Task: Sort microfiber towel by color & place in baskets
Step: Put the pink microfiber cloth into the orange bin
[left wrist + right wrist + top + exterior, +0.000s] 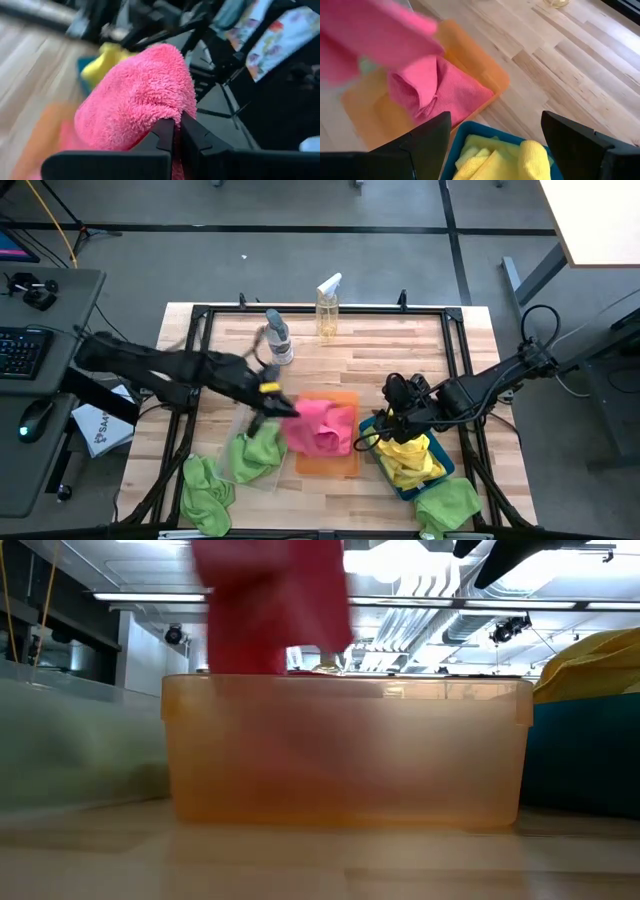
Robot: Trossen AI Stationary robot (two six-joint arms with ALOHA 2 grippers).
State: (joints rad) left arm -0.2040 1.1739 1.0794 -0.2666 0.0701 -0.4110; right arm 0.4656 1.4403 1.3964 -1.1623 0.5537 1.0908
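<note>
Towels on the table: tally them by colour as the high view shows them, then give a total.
Counts are of visible clumps; stacked cloths may hide more.
Pink towel clumps: 1, with part held by the shut left gripper
Yellow towel clumps: 1
Green towel clumps: 3
Total: 5

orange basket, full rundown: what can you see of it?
The orange basket is a shallow rectangular tray of translucent orange plastic with a rim lip and rounded corners. It sits flat on the wooden table, between the clear basket and the blue basket. Pink towels lie bunched inside. The left end effector, shut on another pink towel, hangs over its left edge.
</note>
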